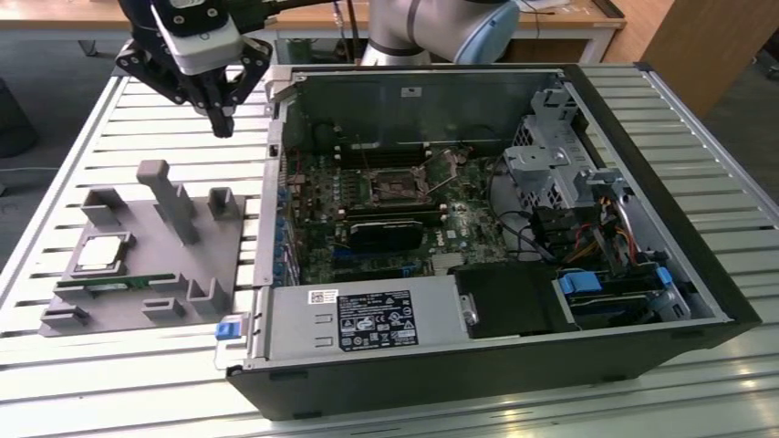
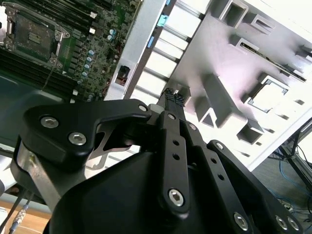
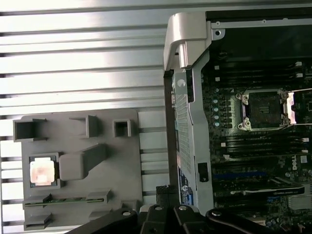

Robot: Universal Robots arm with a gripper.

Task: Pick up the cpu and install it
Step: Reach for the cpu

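The cpu (image 1: 101, 253) is a small square chip with a shiny silver top. It lies flat in a recess of the grey holder block (image 1: 182, 274) on the slatted table, at the exterior view's left. Both wrist views show the cpu (image 2: 267, 96) (image 3: 42, 171) in that recess. My gripper (image 1: 222, 126) hangs above the slats beyond the block, beside the case's corner, well clear of the chip. Its fingers (image 2: 173, 96) are shut with nothing between them, and the gripper (image 3: 165, 191) points down. Inside the open computer case sits the bare processor socket (image 1: 396, 187) (image 3: 263, 109) (image 2: 31, 31).
The open case (image 1: 681, 301) fills the exterior view's middle and right, with its metal side wall (image 1: 270, 182) next to the holder block. A green memory stick (image 1: 116, 285) lies in the block near the cpu. Upright posts (image 1: 171, 196) rise from the block. The arm's base (image 1: 420, 32) stands behind the case.
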